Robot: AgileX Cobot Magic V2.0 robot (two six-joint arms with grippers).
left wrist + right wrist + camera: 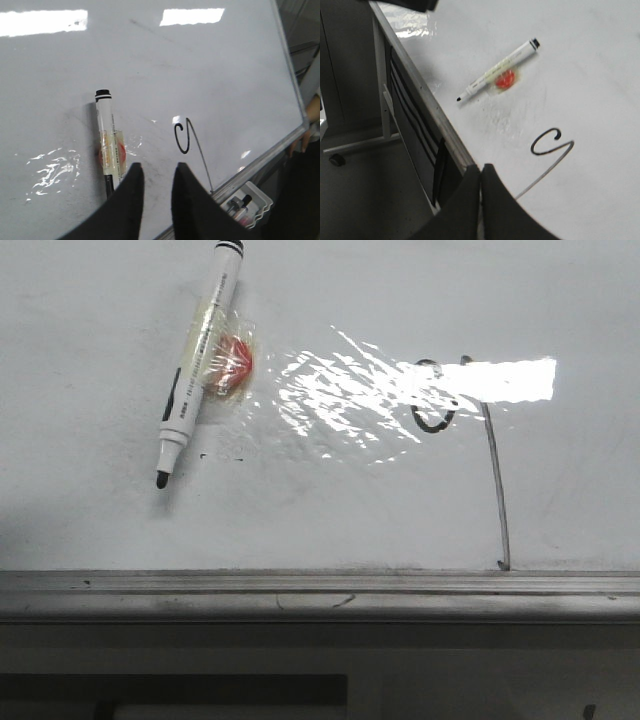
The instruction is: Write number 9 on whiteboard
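Observation:
The whiteboard (100, 340) fills the front view, with a grey metal rail (300, 585) along its near edge. The number 9 (436, 400) is drawn right of centre, a black oval loop with a long thin stem (497, 480) down to the rail; it also shows in the left wrist view (182, 137) and the right wrist view (545, 142). A white marker (195, 360) with tape and a red patch lies uncapped on the board at the left. My left gripper (156, 172) is open and empty above the board beside the marker (107, 135). My right gripper (481, 170) is shut and empty over the rail.
A white tray (247, 202) with small items hangs below the board's edge. A dark cabinet and a frame with a castor (337, 160) stand under the board. Bright glare (400, 385) covers part of the board.

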